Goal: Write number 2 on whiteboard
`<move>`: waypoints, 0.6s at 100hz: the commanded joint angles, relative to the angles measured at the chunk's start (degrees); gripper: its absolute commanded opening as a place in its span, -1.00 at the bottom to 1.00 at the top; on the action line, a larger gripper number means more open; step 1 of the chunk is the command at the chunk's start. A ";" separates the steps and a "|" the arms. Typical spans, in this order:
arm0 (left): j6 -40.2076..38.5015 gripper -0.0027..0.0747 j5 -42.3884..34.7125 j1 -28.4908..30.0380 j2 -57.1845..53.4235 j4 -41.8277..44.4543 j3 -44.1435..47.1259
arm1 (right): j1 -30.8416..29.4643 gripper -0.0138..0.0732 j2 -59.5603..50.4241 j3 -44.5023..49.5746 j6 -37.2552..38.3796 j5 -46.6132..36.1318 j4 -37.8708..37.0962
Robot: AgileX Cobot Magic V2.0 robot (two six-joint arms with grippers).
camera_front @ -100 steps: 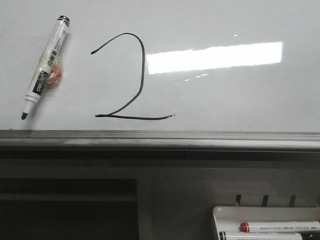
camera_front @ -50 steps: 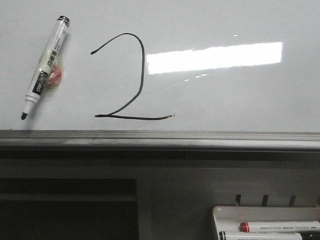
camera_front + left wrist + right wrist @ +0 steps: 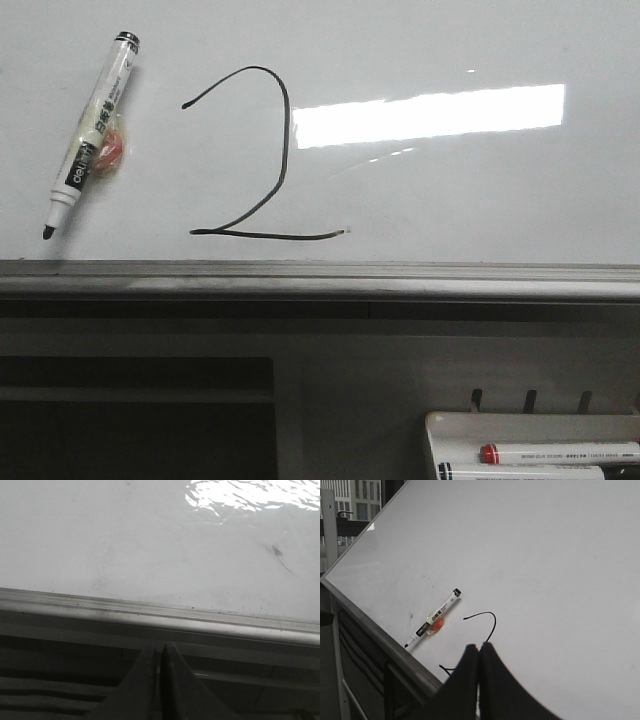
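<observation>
A black number 2 [image 3: 255, 160] is sitting on the whiteboard [image 3: 450, 190], left of the bright strip of light [image 3: 430, 115] that is glaring off the glossy surface. Its long flat base is running just above the grey ledge [image 3: 320, 275] along the board's lower edge. A marker [image 3: 90, 135] is lying tilted on the board to the left of the digit, well apart from it, uncapped with its black tip pointing down toward the ledge, and something small and orange [image 3: 110, 150] is showing beside its barrel.

Below the ledge, at the lower right, a white tray [image 3: 450, 430] is holding two more markers, one with a red band [image 3: 560, 453].

The left gripper [image 3: 160, 652] is hovering over the ledge with its fingers pressed together and nothing between them. The right gripper [image 3: 479, 650] is hanging in front of the board, partly covering the digit, its fingers likewise closed and empty.
</observation>
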 commanded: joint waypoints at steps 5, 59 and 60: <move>-0.41 -0.98 -2.83 0.04 -1.63 -0.61 0.63 | -0.18 -0.80 0.46 -1.48 -0.42 -3.26 0.29; -0.41 -0.98 -2.83 0.04 -1.63 -0.61 0.63 | -0.18 -0.80 0.46 -1.48 41.82 -2.53 -40.99; -0.41 -0.98 -2.83 0.04 -1.63 -0.61 0.63 | -0.18 -0.80 0.46 -1.48 46.15 -2.53 -43.04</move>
